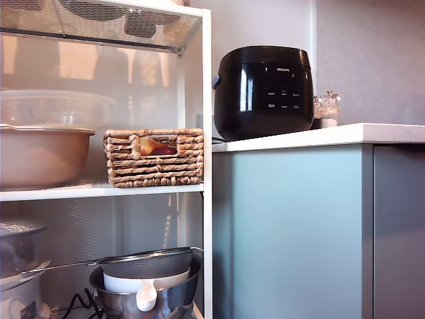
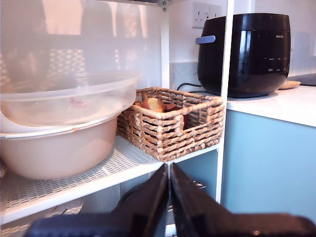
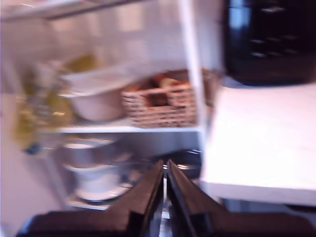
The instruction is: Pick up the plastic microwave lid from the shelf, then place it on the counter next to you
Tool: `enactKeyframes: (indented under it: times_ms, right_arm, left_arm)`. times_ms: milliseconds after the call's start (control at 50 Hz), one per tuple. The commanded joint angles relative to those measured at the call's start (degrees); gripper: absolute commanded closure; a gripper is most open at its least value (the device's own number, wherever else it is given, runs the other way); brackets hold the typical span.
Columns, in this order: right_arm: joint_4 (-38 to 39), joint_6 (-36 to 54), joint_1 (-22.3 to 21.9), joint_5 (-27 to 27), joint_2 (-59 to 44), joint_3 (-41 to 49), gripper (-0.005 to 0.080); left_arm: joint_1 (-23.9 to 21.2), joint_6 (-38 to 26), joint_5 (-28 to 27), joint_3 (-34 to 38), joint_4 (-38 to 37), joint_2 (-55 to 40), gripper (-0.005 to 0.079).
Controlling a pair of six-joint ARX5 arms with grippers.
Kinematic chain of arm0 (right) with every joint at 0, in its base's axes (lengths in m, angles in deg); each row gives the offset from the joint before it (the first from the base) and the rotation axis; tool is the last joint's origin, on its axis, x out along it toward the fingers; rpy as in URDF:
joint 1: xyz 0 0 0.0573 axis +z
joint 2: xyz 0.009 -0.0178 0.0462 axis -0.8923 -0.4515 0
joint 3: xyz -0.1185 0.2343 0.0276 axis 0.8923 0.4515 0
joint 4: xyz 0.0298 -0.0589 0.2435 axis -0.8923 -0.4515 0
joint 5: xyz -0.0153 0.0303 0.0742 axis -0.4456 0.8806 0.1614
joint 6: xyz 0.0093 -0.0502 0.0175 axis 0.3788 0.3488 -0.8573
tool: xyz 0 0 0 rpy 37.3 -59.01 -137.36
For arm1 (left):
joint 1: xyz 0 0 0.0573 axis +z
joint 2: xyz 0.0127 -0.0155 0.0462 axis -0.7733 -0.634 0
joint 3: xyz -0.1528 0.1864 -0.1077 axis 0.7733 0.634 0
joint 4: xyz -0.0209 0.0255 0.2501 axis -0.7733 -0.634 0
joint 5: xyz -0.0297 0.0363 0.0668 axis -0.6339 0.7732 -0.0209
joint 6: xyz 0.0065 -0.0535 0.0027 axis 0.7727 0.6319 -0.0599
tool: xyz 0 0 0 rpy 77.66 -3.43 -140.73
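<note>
Both grippers foremost, first gripper and second gripper, jaws pressed together, holding nothing; lid: clear dome, rim up, nested in beige bowl on shelf, beside wicker basket; counter: carries black cooker. Risks, as judged: thin rim slipping from jaws; bowl dragged out with lid; dome knocking shelf post or cooker.

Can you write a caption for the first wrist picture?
My first gripper, jaws closed, faces the shelf where the plastic microwave lid sits in a beige bowl.
</note>
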Motion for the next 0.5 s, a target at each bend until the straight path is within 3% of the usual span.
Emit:
enactKeyframes:
  times_ms: [0, 300, 480]
  right_arm:
    - [-0.5, -1.5, 1.7, 1.2, 0.3, -0.6, 0.0764]
    - [-1.4, -2.4, 8.2, 1.4, -0.1, -0.7, 0.0764]
    - [-1.4, -2.4, 10.6, -1.9, -0.3, -0.7, 0.0764]
  left_arm:
    - [0.0, 0.1, 0.0, -2.3, 0.3, 0.0, 0.0764]
    - [0.1, -5.1, 1.1, -7.9, 0.3, -8.6, 0.0764]
    - [0.1, -9.6, 2.2, -12.4, 1.0, -17.5, 0.0764]
